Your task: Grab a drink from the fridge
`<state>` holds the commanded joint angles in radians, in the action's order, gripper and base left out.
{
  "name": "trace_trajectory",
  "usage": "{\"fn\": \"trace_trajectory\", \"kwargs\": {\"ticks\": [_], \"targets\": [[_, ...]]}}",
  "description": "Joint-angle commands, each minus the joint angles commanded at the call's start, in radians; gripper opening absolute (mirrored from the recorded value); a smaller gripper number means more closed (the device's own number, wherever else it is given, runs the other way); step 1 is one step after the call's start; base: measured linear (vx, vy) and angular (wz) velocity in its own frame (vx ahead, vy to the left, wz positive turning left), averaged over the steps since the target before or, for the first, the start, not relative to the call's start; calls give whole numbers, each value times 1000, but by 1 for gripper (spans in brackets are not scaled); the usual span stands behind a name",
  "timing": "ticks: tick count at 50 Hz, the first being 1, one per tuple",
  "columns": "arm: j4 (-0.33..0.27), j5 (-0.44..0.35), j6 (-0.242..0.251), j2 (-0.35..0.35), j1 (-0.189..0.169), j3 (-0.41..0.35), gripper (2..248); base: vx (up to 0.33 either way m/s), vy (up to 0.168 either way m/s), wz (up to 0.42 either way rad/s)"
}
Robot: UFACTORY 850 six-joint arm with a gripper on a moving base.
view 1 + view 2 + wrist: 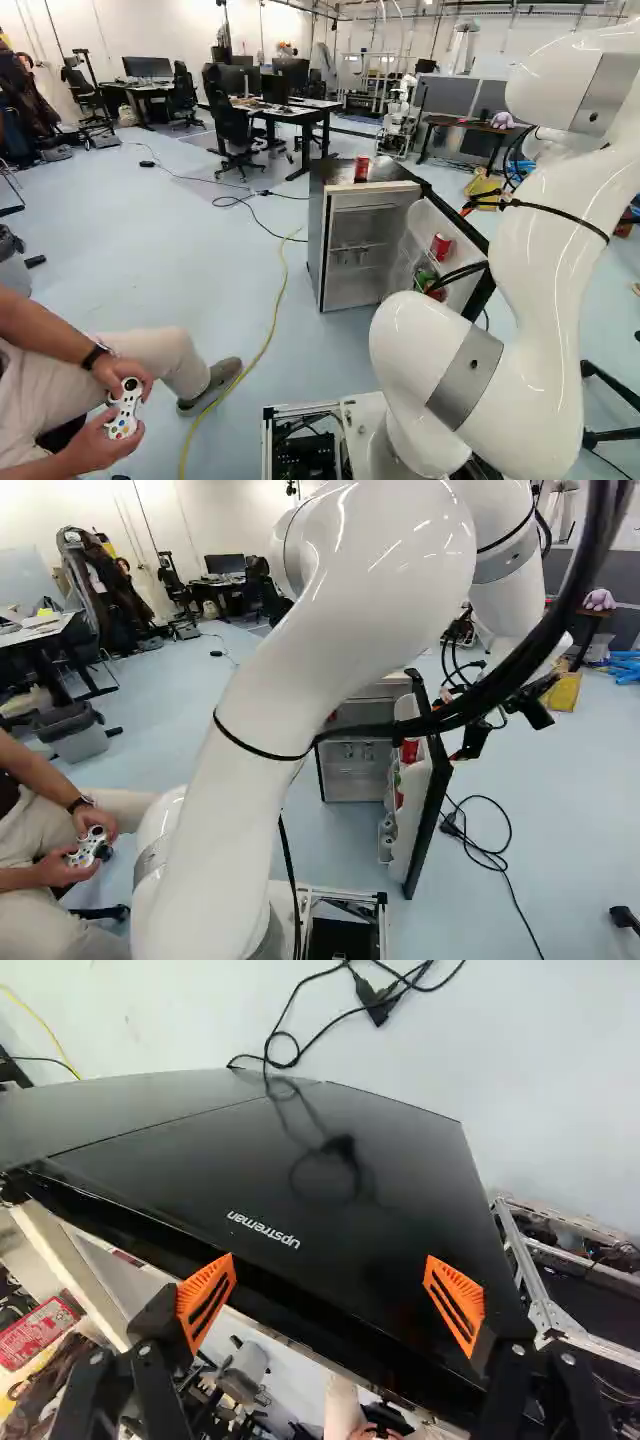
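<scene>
Black two-fingered gripper (495,730) spread apart, empty, beside the open, glossy black fridge door (350,1180).
Red drink can (361,169) atop the small black-and-white fridge (316,245): left base view only; white arm (330,640) blocks the right. Red can (440,246) in the door's shelving, door panel between it and gripper. Black cable (508,872) on floor.

Red can (361,169) atop the open fridge (352,287)

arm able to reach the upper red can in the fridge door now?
Probably not directly: its open gripper faces the black outside of the fridge door, while that can sits on the inside.
</scene>
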<state>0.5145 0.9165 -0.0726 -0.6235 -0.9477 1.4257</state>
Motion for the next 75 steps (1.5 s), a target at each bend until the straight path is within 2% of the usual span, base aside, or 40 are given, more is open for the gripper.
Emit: {"fn": "trace_trajectory", "kwargs": {"ticks": [22,75], "targets": [[0,13,0,39,13,-63,247,0,0,0],[0,13,0,105,89,-168,247,0,0,0]]}}
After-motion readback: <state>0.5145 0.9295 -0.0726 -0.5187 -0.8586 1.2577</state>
